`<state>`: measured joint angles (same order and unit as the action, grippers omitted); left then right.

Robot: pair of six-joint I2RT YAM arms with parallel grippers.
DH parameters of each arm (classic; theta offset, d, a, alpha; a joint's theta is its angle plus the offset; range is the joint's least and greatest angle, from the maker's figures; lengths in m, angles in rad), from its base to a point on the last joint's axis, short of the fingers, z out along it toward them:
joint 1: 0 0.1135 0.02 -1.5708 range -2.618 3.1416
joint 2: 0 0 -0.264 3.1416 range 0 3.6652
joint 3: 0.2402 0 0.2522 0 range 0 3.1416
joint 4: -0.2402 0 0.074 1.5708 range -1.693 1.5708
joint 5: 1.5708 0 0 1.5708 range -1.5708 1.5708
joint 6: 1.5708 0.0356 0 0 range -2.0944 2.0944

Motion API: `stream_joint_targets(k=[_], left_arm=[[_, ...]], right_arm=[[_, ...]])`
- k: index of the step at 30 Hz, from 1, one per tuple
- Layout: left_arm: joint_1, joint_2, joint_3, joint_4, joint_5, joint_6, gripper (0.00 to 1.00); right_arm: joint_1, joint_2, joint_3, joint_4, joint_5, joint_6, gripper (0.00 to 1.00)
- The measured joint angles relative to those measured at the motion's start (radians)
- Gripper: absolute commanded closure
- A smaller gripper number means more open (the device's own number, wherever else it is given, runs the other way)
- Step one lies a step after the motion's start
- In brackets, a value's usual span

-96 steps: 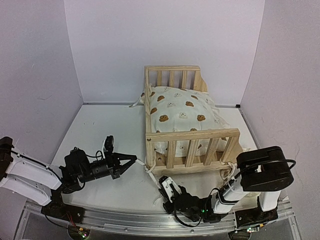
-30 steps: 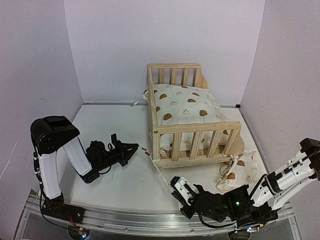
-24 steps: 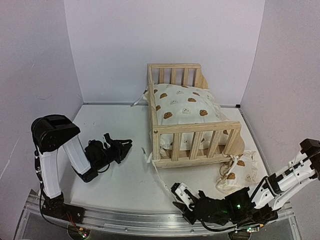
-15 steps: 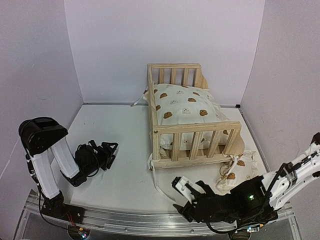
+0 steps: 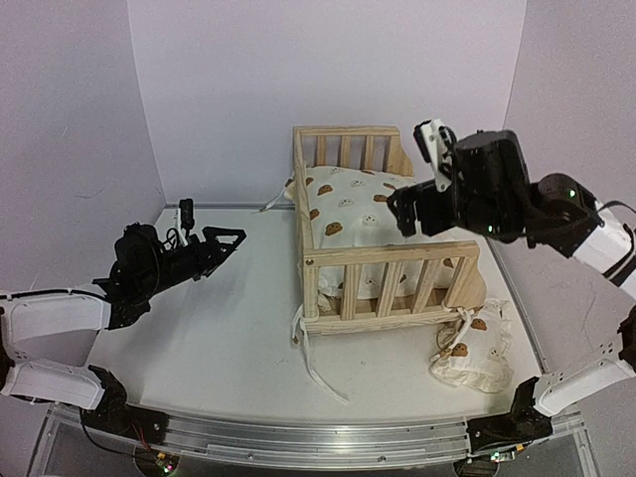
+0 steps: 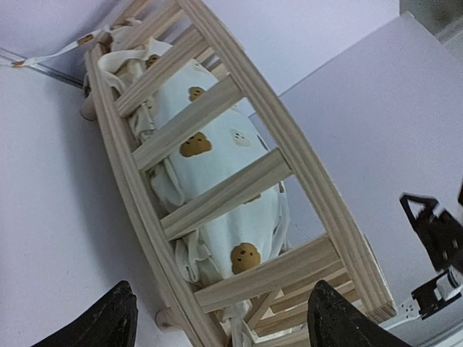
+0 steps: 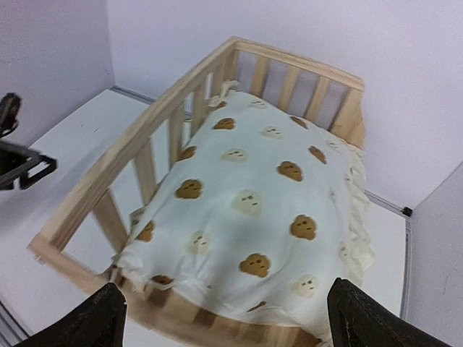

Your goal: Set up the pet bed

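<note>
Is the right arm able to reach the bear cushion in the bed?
Probably yes. The right gripper hovers open above the bear cushion, and the pet bed has no top, so nothing blocks the way down.

My work surface is a white table [image 5: 229,328]. Behind it stands a pale lilac back wall [image 5: 328,70]. Matching side walls [image 5: 70,139] close its left and right. A metal rail [image 5: 298,449] runs along its near edge. Lighting is even and diffuse.

The white left arm [image 5: 50,310] and right arm [image 5: 608,238] have black joints, thin black cables, and a black left gripper [image 5: 227,241] and right gripper [image 7: 226,318].
</note>
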<state>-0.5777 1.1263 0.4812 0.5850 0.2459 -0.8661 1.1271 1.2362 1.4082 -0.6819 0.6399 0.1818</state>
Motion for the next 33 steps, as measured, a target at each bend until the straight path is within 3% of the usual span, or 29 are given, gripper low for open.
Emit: stream_joint_targets(k=[8, 11, 14, 18, 23, 29, 33], left_arm=[[0.0, -0.007, 0.117, -0.142, 0.154, 0.11, 0.19], [0.0, -0.009, 0.135, -0.189, 0.181, 0.136, 0.19], [0.0, -0.023, 0.151, -0.242, 0.196, 0.165, 0.19], [0.0, -0.045, 0.211, -0.357, 0.198, 0.225, 0.19], [0.0, -0.047, 0.328, -0.499, 0.165, 0.316, 0.19], [0.0, -0.048, 0.423, -0.634, 0.088, 0.404, 0.18], [0.0, -0.048, 0.456, -0.682, 0.031, 0.433, 0.17]], right_arm=[[-0.618, 0.155, 0.211, -0.14, -0.343, 0.048, 0.04], [-0.78, 0.184, 0.176, -0.178, -0.474, 0.089, 0.09], [-0.854, 0.182, 0.097, -0.208, -0.599, 0.129, 0.19], [-0.857, 0.175, -0.026, -0.214, -0.753, 0.18, 0.23], [-0.797, 0.114, -0.159, -0.164, -0.816, 0.261, 0.25], [-0.552, 0.043, -0.259, -0.028, -0.785, 0.401, 0.26], [-0.382, 0.078, -0.276, 0.078, -0.777, 0.481, 0.25]])
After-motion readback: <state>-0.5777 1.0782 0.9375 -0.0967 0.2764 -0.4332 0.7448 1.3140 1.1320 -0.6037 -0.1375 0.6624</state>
